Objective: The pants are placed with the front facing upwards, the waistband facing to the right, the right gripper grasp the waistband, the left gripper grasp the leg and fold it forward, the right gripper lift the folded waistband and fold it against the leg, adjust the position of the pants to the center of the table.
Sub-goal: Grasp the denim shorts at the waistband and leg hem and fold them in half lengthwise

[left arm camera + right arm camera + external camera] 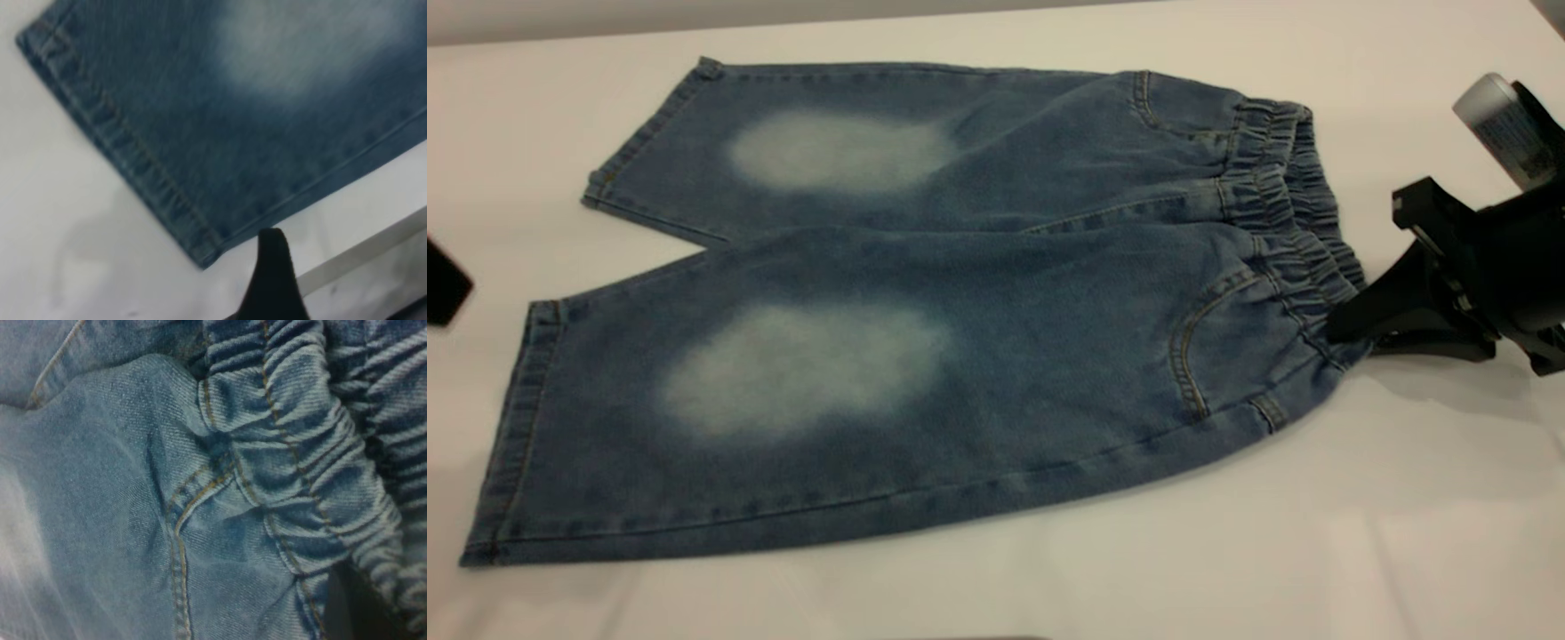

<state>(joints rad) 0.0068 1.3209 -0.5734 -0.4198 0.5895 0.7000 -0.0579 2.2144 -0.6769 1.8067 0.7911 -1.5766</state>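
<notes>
The pants (978, 293) lie flat on the white table (1405, 498), front up, with both bleached patches showing. The elastic waistband (1294, 204) is at the right and the legs point left. My right gripper (1352, 329) is at the near corner of the waistband, shut on its gathered denim; in the right wrist view the waistband (300, 453) fills the picture around one dark finger (357, 607). My left gripper (440, 289) hangs at the far left, clear of the cloth. In the left wrist view the near leg's hem corner (200, 247) lies just ahead of it.
The table's front edge (360, 250) runs close to the near leg's hem corner. Bare tabletop surrounds the pants, widest in front of them and to the right.
</notes>
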